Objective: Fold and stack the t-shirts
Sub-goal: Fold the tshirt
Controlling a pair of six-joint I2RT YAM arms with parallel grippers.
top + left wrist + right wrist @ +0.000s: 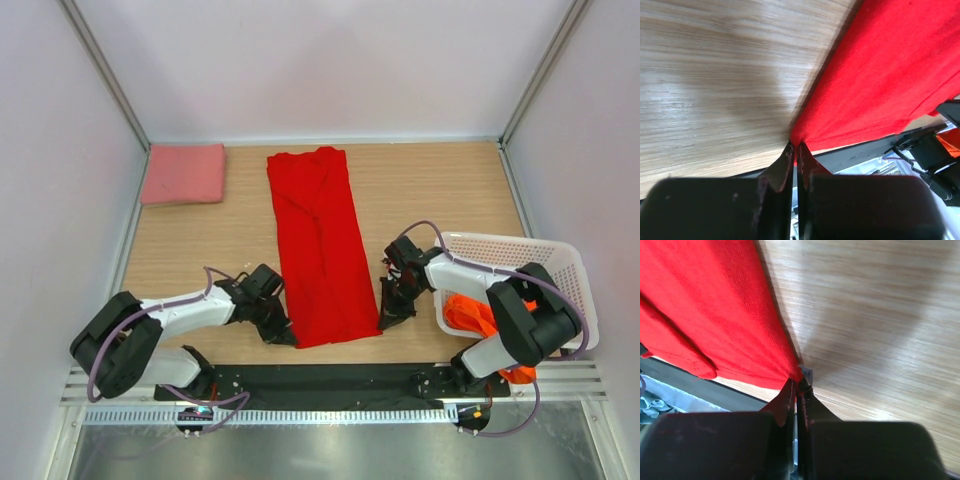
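So, the bright red soft cloth t-shirt point(320, 245) is laid as a long strip in the middle of the wooden surface point(440, 190), its near corners pinched by the left hand point(284, 337) and the right hand point(384, 321). Light and floppy by the look of it, so it's best gripped at those hem corners.

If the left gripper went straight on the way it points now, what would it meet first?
The red t-shirt, whose corner the left gripper pinches; beyond it, probably the table.
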